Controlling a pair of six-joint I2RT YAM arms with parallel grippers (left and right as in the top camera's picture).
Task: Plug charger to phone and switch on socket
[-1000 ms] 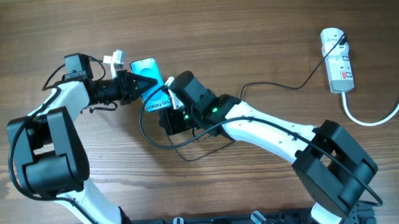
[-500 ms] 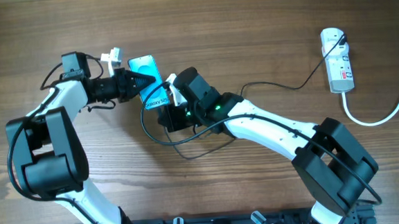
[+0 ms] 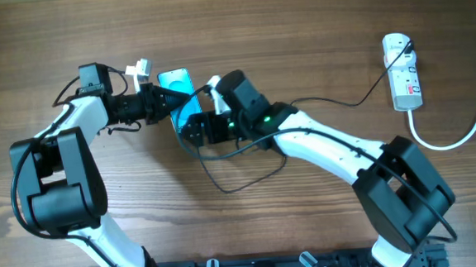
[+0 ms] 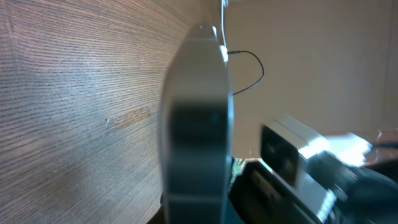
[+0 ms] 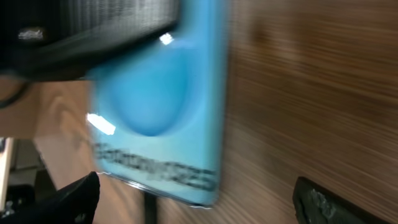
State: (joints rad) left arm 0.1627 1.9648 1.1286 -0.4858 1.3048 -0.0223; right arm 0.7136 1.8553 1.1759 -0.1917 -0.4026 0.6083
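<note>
The phone (image 3: 177, 83) is lifted on its edge, pinched in the left gripper (image 3: 168, 100). The right gripper (image 3: 192, 126) sits just beside its text end with its jaws spread. Whether the charger (image 3: 354, 105) tip is seated there cannot be told (the wrist views blur that end). The far end of the charger reaches the socket (image 3: 404, 80) and looks plugged in. The switch is too small to read, and I judge that step is not yet done. The socket lies well apart from both arms, near the table (image 3: 297, 22) edge on the right, with its white cord (image 3: 462, 140) curving beside it. There is bare wood between, though slack cable loops under the right arm.
</note>
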